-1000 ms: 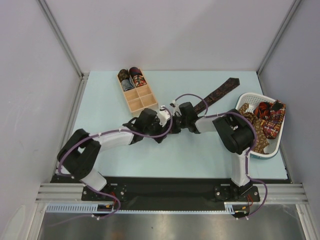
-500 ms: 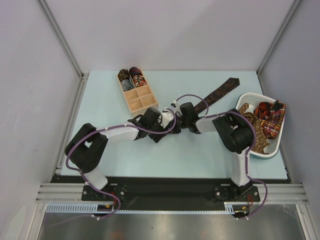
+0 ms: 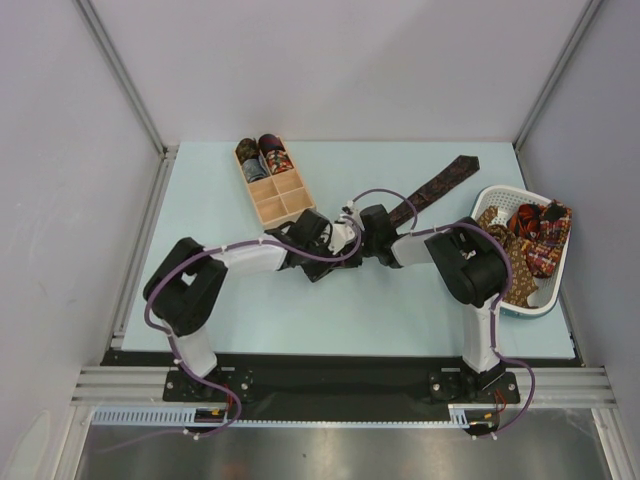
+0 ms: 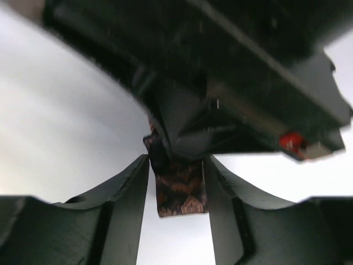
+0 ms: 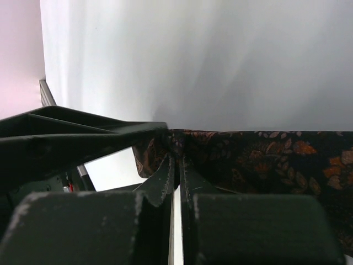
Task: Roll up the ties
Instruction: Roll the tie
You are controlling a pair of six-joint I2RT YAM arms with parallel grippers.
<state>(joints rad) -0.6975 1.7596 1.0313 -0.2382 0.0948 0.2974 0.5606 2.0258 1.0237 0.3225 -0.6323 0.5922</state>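
Four down, judging by the rolled ties (image 3: 270, 156) parked in the far compartments of the wooden box (image 3: 283, 200). Fifth in hand: dark tie (image 3: 438, 184) stretched flat across the table (image 3: 220, 220). Pinched tight at its near end by the right gripper (image 5: 175, 163); straddled there by the left gripper (image 4: 177, 171), jaws half spread, not yet clamped. Hardly any roll formed; loose ties (image 3: 530, 238) waiting in the basket (image 3: 528, 312).

Table (image 3: 360, 320): pale blue top, at the centre
Walls (image 3: 340, 60): plain grey panels at 9, 12 and 3 o'clock
Aluminium posts (image 3: 120, 75): 11 and 1 o'clock
Metal rail (image 3: 340, 385): 6 o'clock
Light: soft, even
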